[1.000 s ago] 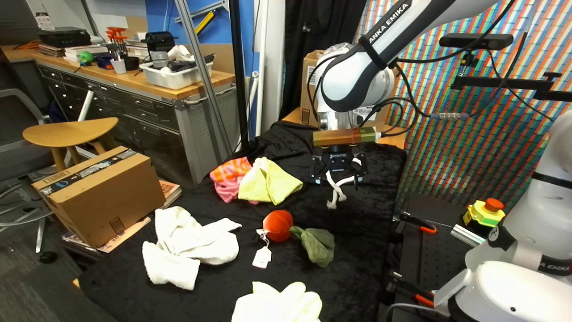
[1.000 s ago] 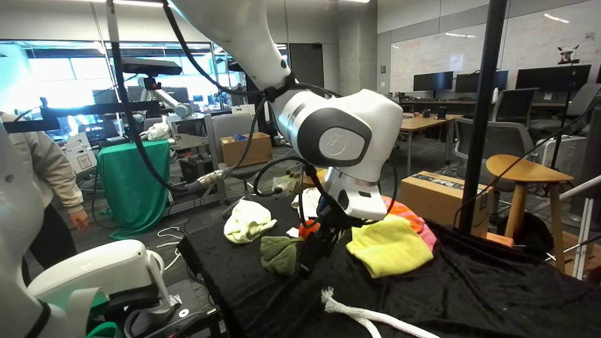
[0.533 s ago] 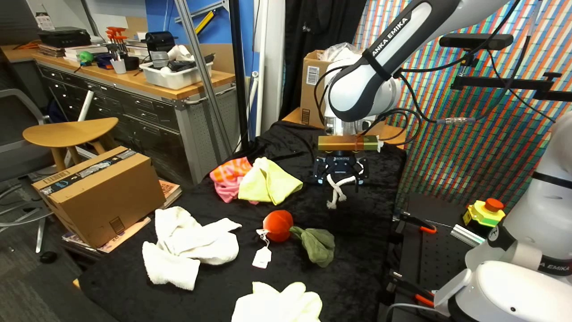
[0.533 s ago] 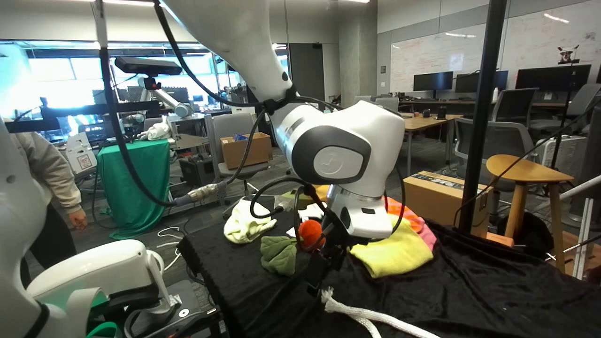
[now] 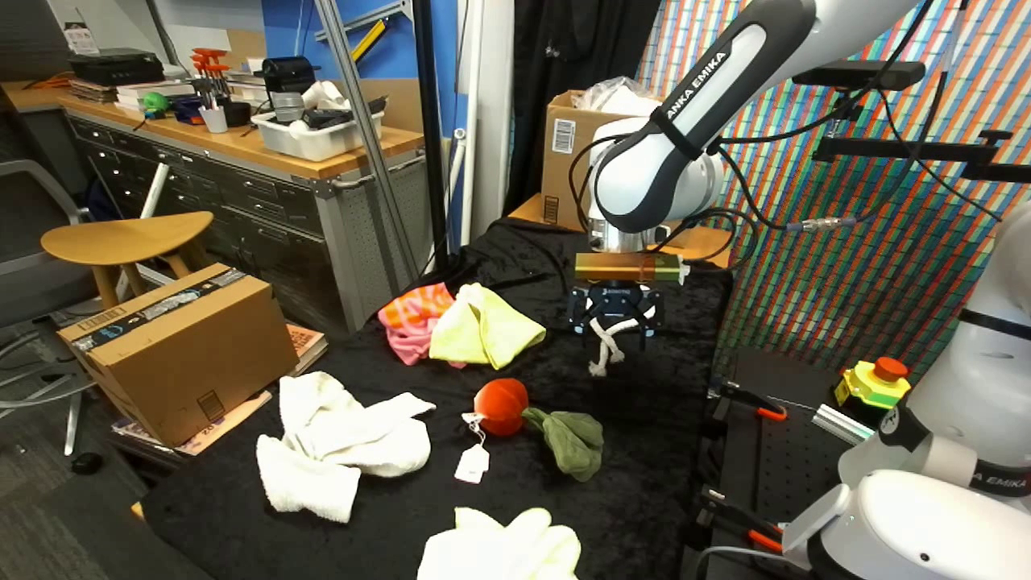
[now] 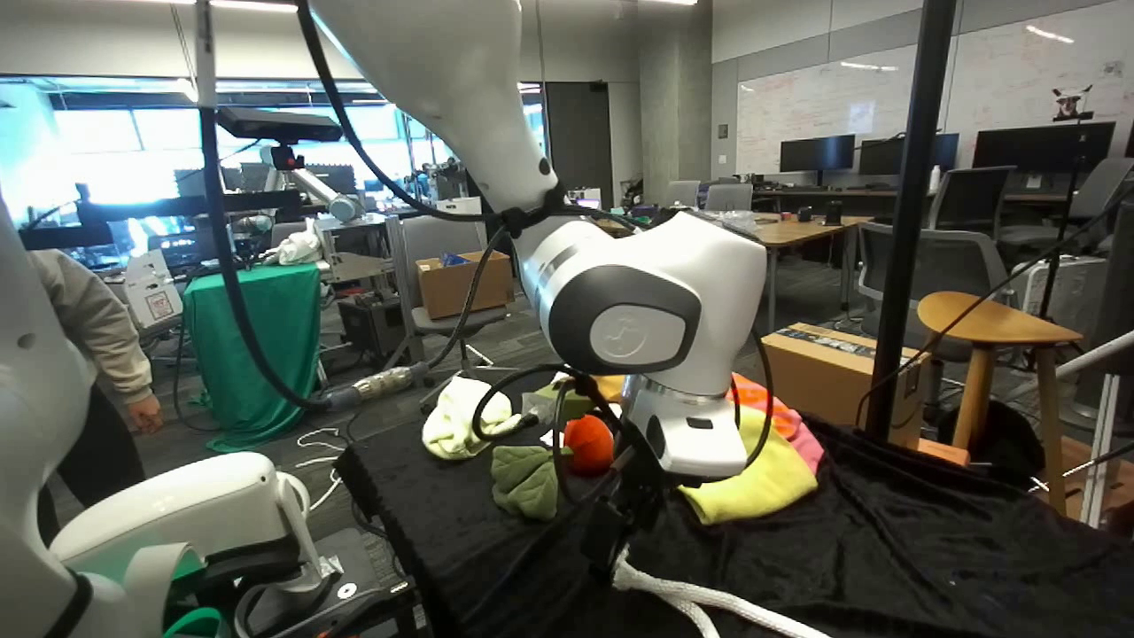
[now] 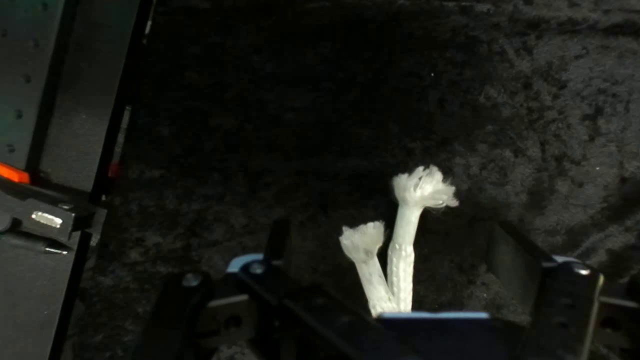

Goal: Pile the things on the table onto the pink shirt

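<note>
Gripper [image 5: 613, 332] above the white rope loop [image 7: 401, 265], fingers spread wide.
We see the loop lying on the black table [image 5: 636, 515]; yellow-green cloth [image 5: 487, 330] rests partly on the pink shirt [image 5: 412, 324].

Hand [image 5: 613, 333] lower than a second ago, and closer to the white rope [image 7: 401, 265]

"What can I read?"
"In an exterior view, you get 'ANKA EMIKA' on the arm [image 5: 715, 87], above and left of the yellow button box [image 5: 870, 389]."
"More?"
"Below and right of that box, you have 'A EMIKA' on a dark band [image 5: 1001, 477]. Left of the box, lettering on your gripper [image 5: 612, 330] is too small to read."
</note>
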### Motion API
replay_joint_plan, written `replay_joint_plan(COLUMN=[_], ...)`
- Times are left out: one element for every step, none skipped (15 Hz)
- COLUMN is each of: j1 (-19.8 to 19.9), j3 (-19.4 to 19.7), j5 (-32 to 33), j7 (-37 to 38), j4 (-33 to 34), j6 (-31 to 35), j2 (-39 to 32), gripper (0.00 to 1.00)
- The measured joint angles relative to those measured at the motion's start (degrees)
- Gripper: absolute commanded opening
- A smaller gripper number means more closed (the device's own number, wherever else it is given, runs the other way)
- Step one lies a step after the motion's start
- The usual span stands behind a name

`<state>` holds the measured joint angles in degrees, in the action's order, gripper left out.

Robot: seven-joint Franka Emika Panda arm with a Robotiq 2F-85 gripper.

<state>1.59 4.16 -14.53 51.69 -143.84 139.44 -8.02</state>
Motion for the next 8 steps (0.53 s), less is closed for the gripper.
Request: replay_joint_plan(j1=[0.01,0.02,0.04,0.09,0.16,0.28,0.43,0.60], j3=[0.14,0.30,0.47,0.66,0.87,1.10,1.36,1.64], j5=[0.00,0.00,0.00,0.00,0.00,0.00,0.00,0.00], j7=[0.00,0.00,0.00,0.00,0.00,-0.02,-0.11,-0.24], j4=[-0.05,-0.12,-0.28,-0.44,-0.62,-0.73,-0.77,-0.79], j6=[0.56,1.04,1.66,2.03,2.38,2.73,2.89,3.02], j2=[-0.36,-0.75,-1.13,-1.47,-1.76,-2.03,-2.28,-2.44], gripper=[1.00,1.00,1.00,1.00,1.00,1.00,1.00,1.00])
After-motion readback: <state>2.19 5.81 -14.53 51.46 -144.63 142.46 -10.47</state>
